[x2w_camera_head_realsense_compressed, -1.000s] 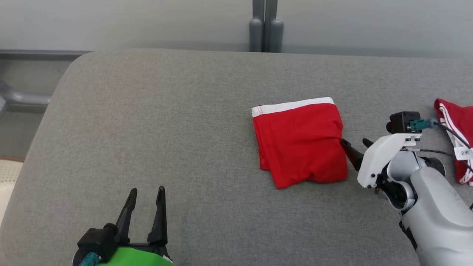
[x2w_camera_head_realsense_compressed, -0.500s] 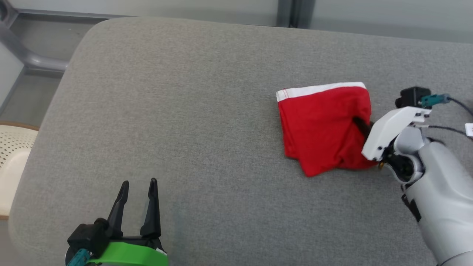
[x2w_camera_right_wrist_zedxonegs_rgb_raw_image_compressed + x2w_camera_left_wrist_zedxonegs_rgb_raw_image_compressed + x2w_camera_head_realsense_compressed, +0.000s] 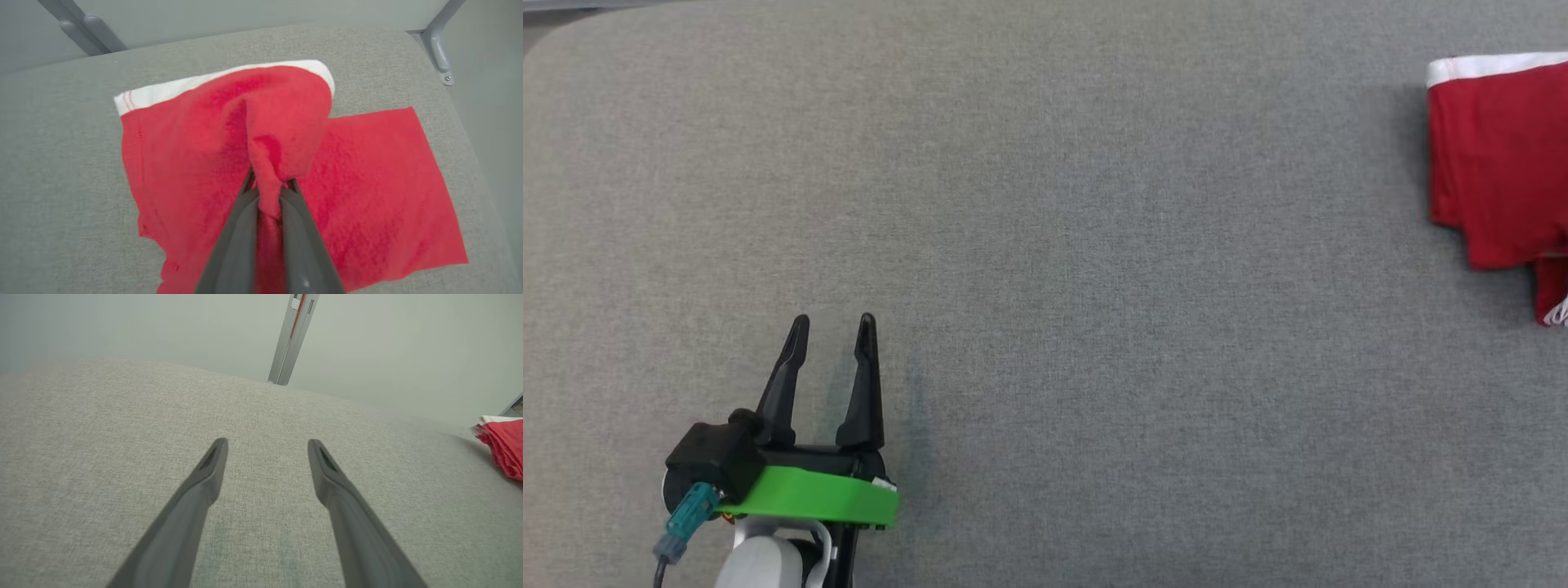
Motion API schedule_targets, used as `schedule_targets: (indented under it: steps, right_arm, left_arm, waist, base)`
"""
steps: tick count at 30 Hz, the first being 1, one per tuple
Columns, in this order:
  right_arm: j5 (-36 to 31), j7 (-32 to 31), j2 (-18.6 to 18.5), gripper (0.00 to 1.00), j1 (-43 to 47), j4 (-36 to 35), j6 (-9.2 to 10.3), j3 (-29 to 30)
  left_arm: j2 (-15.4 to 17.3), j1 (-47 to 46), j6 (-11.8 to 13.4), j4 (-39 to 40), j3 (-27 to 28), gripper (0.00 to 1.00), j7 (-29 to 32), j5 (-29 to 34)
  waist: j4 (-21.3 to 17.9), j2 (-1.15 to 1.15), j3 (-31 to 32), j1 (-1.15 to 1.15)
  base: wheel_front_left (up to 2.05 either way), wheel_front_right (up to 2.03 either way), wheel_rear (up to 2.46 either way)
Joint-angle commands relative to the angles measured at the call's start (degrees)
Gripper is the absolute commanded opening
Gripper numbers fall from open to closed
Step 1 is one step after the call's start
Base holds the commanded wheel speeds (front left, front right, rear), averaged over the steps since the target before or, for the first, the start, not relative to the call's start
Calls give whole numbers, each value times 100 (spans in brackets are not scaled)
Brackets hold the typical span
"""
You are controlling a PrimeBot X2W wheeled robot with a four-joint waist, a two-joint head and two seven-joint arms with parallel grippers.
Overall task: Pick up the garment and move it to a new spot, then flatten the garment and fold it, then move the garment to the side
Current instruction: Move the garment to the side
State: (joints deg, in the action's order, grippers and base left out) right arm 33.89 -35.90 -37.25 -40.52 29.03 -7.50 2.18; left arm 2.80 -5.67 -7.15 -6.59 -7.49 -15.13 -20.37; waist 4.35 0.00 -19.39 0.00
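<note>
The garment [image 3: 1499, 163], red with a white waistband, hangs from my right gripper over the grey cushion at the right edge of the head view and shows as a red heap [image 3: 504, 447] at the far right of the left wrist view. In the right wrist view my right gripper [image 3: 270, 185] is shut on a raised fold of the garment [image 3: 184, 155], which peaks up from the cloth around it. A flat red panel [image 3: 380, 192] lies to the right of that fold. My left gripper [image 3: 833, 327] rests open at the lower left over bare cushion, far from the garment, with nothing between its fingers [image 3: 212, 465].
The grey cushion [image 3: 1094, 245] spreads wide between my left gripper and the garment. A bit of another red cloth with white trim [image 3: 1553, 302] peeks in at the right edge. A metal post [image 3: 292, 339] stands behind the cushion, and a grey bracket [image 3: 439, 49] sits past its corner.
My right gripper has gone from open beside the garment's right edge to shut on a fold of it. The head camera has swung, and the garment, carried by my right gripper, is now at the view's right edge.
</note>
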Motion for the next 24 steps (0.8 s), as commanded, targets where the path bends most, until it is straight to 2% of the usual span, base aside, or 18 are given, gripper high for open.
schedule_targets:
  steps: [1,5,6,7,8,16,21,24]
  right_arm:
    - [-210,-82,-114,0,-135,123,1,140]
    - [-797,-129,-306,0,-245,521,2,423]
    - [-948,-116,-320,22,-244,617,2,443]
    - [-1116,-85,-295,75,-211,721,1,443]
    - [-1264,-16,-291,100,-200,781,1,458]
    - [-1918,731,-249,100,-29,1004,3,361]
    - [-2073,1412,-442,100,99,731,3,155]
    - [-1960,1951,-226,100,233,389,2,139]
  left_arm:
    - [23,-139,-24,-22,-5,100,-1,79]
    - [22,-215,-31,-55,-19,100,-1,112]
    - [22,-226,-33,-67,-19,100,-2,116]
    - [22,-219,-34,-84,-9,100,-1,118]
    - [23,-208,-36,-98,9,100,-1,115]
    - [22,-25,-37,-203,148,100,-1,83]
    - [22,138,-38,-272,174,100,-1,3]
    - [22,272,-39,-321,221,100,-1,-19]
  waist:
    - [-277,0,-456,0]
    - [-229,0,-579,0]
    - [-212,0,-583,0]
    - [-190,0,-573,0]
    - [-178,0,-564,0]
    - [-200,0,-257,0]
    - [-277,0,82,0]
    - [-322,0,378,0]
  base:
    - [0,0,0]
    - [0,0,0]
    - [0,0,0]
    - [0,0,0]
    - [0,0,0]
    - [0,0,0]
    - [0,0,0]
    - [0,0,0]
